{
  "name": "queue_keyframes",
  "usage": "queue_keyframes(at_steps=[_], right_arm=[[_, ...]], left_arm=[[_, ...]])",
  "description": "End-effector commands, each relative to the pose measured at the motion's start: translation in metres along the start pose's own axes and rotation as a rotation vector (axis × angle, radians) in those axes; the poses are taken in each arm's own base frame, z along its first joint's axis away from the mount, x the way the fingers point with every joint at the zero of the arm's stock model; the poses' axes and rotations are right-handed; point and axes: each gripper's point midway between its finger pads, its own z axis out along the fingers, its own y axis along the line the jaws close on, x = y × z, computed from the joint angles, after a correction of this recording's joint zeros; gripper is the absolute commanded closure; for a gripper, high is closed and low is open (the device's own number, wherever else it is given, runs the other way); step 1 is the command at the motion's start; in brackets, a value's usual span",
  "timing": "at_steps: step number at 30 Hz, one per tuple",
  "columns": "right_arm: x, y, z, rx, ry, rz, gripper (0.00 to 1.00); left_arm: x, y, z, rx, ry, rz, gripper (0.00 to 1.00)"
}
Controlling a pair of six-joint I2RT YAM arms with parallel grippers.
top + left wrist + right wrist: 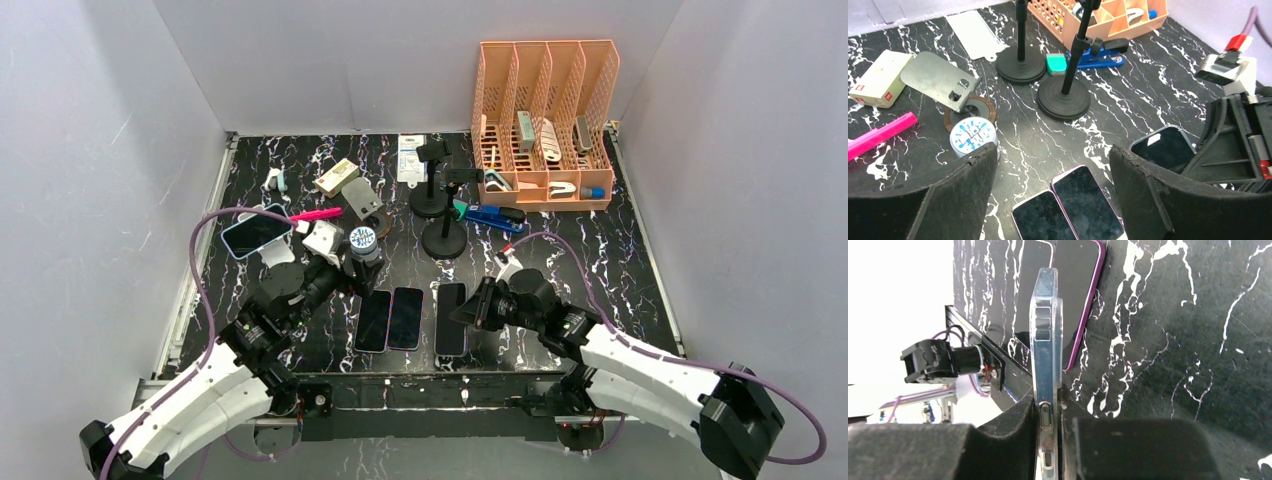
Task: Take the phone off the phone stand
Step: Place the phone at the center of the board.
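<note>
My right gripper (478, 305) (1048, 415) is shut on the long edge of a phone in a clear case (451, 318) (1046, 355) (1168, 145). The phone lies flat and low at the table's front middle; I cannot tell whether it touches the table. My left gripper (352, 272) (1053, 152) stands open with nothing between its fingers, above two dark phones (373, 320) (405, 318) lying side by side. Two black phone stands (431, 190) (445, 228) at mid-table hold nothing. A phone in a light blue case (256, 231) leans on a white stand (282, 258) at the left.
A round patterned tin (362, 238) (973, 136) sits just beyond my left fingers. A pink marker (318, 214), a small box (335, 176) and a metal plate (361, 196) lie behind it. An orange file organizer (545, 120) and a blue stapler (497, 217) stand at the back right.
</note>
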Motion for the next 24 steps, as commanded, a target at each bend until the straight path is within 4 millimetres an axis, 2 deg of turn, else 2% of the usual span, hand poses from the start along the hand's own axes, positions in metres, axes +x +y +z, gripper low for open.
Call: queue_keyframes(at_steps=[1,10,16,24], right_arm=[[-0.018,0.024,0.007,-0.146,-0.024,0.059,0.99],[-0.021,0.010,0.024,-0.149,0.024,0.114,0.99],[-0.019,0.003,0.031,-0.151,0.048,0.128,0.99],[-0.017,-0.008,0.039,-0.137,0.083,0.150,0.99]], left_arm=[[-0.009,0.004,-0.002,-0.018,-0.034,0.018,0.20],[-0.004,0.001,0.001,-0.005,-0.004,0.023,0.20],[0.003,-0.004,0.006,0.020,0.032,0.024,0.20],[0.003,-0.005,0.007,0.025,0.034,0.023,0.20]])
